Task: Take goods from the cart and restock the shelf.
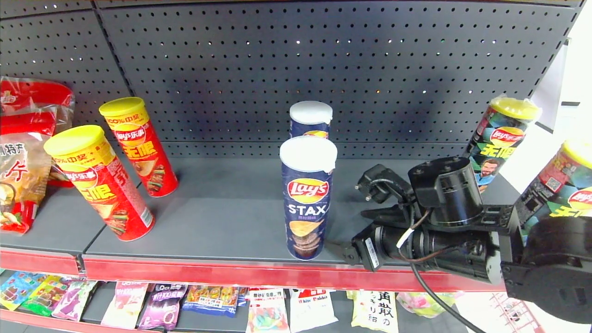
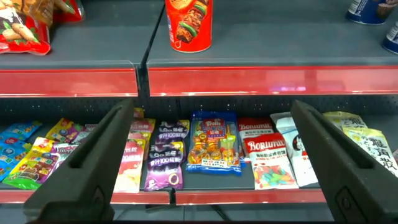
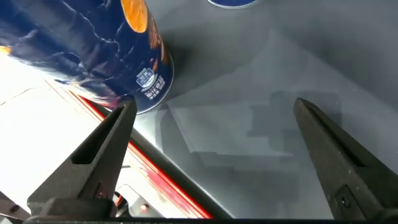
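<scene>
A blue chip can [image 1: 307, 199] with a white lid stands upright near the shelf's red front lip [image 1: 277, 274], and a second blue can [image 1: 311, 120] stands right behind it. My right gripper [image 1: 348, 230] is open just to the right of the front can, apart from it and holding nothing. The right wrist view has the same can [image 3: 93, 50] beside one finger of this gripper [image 3: 214, 106], with bare shelf between the fingers. My left gripper [image 2: 211, 109] is open and empty in front of the lower shelf of candy bags [image 2: 214, 143].
Two red cans [image 1: 104, 182] [image 1: 138, 145] with yellow lids lean at the left, next to red snack bags [image 1: 23, 148]. Two dark green cans [image 1: 502, 134] [image 1: 562, 185] stand at the far right. Grey shelf board [image 1: 222, 208] lies bare between the red and blue cans.
</scene>
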Controlling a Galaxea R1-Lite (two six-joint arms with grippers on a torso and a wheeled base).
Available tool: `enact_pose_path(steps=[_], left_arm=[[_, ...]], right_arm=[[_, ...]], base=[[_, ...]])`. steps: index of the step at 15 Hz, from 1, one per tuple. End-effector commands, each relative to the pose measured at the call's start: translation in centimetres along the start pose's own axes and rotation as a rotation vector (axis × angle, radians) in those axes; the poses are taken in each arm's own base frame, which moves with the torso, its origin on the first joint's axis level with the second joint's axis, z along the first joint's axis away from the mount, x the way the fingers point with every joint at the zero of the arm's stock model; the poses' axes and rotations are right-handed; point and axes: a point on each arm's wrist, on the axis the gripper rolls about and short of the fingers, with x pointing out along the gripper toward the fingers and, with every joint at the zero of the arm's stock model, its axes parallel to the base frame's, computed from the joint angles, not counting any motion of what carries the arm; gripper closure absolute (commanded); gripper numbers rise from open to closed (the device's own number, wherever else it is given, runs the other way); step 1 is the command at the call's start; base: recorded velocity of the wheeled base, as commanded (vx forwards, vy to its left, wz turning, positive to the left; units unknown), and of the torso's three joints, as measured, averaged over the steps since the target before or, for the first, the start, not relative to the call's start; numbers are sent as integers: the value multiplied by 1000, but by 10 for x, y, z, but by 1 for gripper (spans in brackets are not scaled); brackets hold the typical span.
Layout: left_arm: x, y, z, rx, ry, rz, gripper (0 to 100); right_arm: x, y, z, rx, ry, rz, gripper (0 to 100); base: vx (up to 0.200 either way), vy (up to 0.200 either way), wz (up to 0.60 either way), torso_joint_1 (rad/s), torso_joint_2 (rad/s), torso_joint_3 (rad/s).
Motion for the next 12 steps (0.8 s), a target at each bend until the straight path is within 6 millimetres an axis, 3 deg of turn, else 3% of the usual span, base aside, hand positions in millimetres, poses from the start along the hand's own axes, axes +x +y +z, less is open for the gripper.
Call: enact_pose_path(steps=[1,6,9,11,12], left_arm=[[0,0,0,0,0,1,0],[0,0,0,0,0,1,0],[0,0,0,0,-1,1,0],[0,0,0,0,-1,1,0],[0,0,0,0,-1,1,0]], right_arm=[[1,1,3,-2,-8,4,0],[0,3,5,-4,-16,4,0],[-13,1,4,4,-34,-18,0],[-61,-3,17,36,-162,-37,0],[-86,-1,12,37,-205,-38,0]], base=[[0,0,0,0,0,0],[0,0,0,0,0,0],[0,0,0,0,0,0],[0,0,0,0,0,0],[0,0,0,0,0,0]])
